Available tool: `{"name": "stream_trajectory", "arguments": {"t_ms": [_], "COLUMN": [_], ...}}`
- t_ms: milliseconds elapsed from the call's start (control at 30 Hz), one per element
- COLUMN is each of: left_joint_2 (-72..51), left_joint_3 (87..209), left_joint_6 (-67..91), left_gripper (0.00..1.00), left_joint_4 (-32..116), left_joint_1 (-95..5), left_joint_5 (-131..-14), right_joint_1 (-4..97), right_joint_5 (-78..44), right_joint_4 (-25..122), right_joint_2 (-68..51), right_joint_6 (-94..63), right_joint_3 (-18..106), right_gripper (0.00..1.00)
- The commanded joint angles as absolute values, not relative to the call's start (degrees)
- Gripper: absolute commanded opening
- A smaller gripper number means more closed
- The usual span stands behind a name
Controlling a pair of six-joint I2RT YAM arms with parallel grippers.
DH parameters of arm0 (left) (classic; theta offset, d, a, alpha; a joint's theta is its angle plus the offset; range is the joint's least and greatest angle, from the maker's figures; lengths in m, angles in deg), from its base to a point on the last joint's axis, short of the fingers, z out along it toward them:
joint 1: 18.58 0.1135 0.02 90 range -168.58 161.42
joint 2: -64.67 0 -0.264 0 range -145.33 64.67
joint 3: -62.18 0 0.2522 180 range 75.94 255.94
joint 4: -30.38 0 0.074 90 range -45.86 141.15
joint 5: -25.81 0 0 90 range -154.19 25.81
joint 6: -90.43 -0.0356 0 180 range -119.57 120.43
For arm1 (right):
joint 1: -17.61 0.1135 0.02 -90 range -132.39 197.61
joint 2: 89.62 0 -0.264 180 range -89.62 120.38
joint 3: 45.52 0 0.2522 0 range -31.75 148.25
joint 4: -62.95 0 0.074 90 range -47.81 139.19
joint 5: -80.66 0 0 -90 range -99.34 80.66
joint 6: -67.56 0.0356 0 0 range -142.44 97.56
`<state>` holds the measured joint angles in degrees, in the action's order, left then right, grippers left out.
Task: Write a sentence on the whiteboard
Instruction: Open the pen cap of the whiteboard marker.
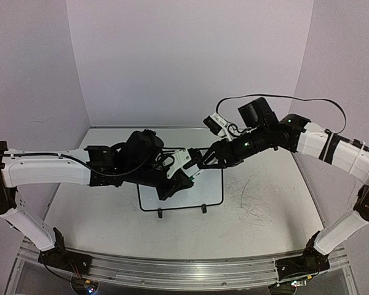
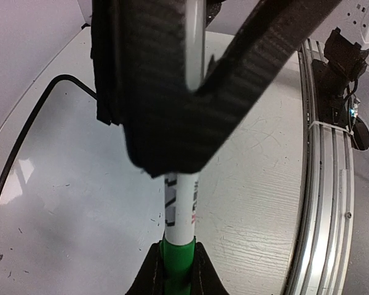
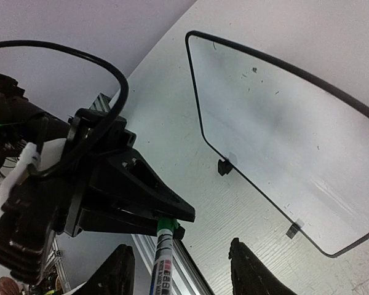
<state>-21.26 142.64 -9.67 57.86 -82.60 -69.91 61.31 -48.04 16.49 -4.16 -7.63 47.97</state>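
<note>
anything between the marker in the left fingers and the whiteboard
Yes: the right fingers flank the green end of the marker, apparently its cap. No object lies on the whiteboard itself.

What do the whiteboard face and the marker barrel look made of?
The whiteboard: a smooth, glossy white face, probably coated board or melamine; it shows soft sheen and reflections. The marker: likely hard plastic, a smooth white printed barrel with a green end clamped in the left gripper.
</note>
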Motion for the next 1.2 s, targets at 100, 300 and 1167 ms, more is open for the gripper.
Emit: {"name": "stream_trajectory", "arguments": {"t_ms": [100,300,1167], "left_joint_2": [-18.2,-18.2,-16.8], "left_joint_3": [141.7,141.1,139.6], "left_joint_6": [-11.5,-11.9,-13.3], "left_gripper": [0.0,0.0,0.0], "left_joint_4": [59.1,59.3,61.2], "left_joint_1": [-83.4,-83.4,-83.5], "left_joint_5": [-68.5,-67.5,-64.6], "right_joint_1": [61.7,61.8,61.8], "right_joint_5": [-56.0,-58.4,-58.0], "right_joint_4": [16.3,15.4,12.9], "right_joint_2": [-1.9,-0.8,-1.0], "right_joint_6": [-10.2,-11.3,-16.1], "right_joint_3": [51.0,50.5,49.9], "right_gripper": [0.37,0.24,0.0]}}
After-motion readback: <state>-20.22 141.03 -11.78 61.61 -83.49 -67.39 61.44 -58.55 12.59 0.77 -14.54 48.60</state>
